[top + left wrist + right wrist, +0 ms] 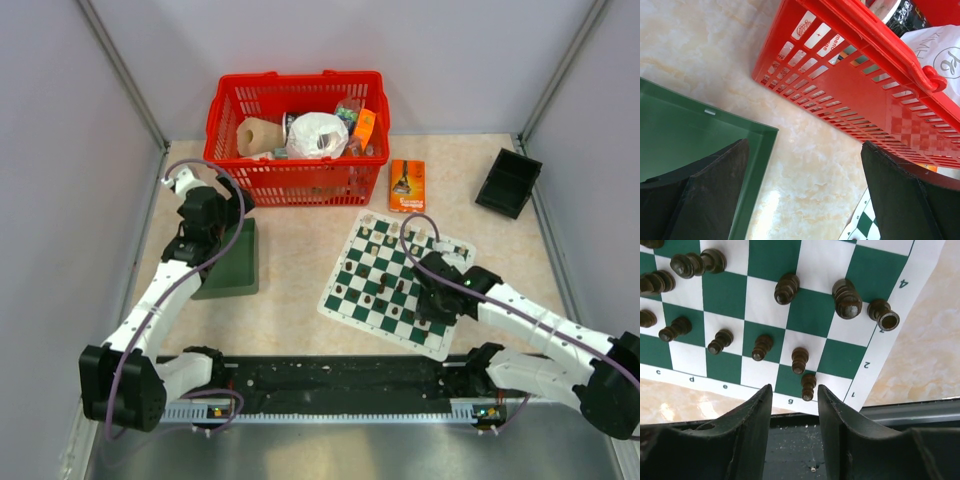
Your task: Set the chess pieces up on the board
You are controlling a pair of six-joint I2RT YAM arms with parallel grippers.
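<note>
From above, the right gripper (440, 295) hangs over the 4 o'clock corner of the board (352, 290), and the left gripper (205, 225) hangs over a green tray (235, 270).

Left wrist: the jaws are wide apart and empty.

Right wrist: the jaws are parted and hold nothing. They frame a dark pawn (808, 386) at 6 o'clock among the chess pieces (785, 289), probably lining up a grasp.

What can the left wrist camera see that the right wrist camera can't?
Only the left wrist view shows the red basket and the green tray. Only the right wrist view shows the dark chess pieces. Both show the board, just a corner in the left view, the pale table, and an open tool: the left tool or the right tool.
</note>
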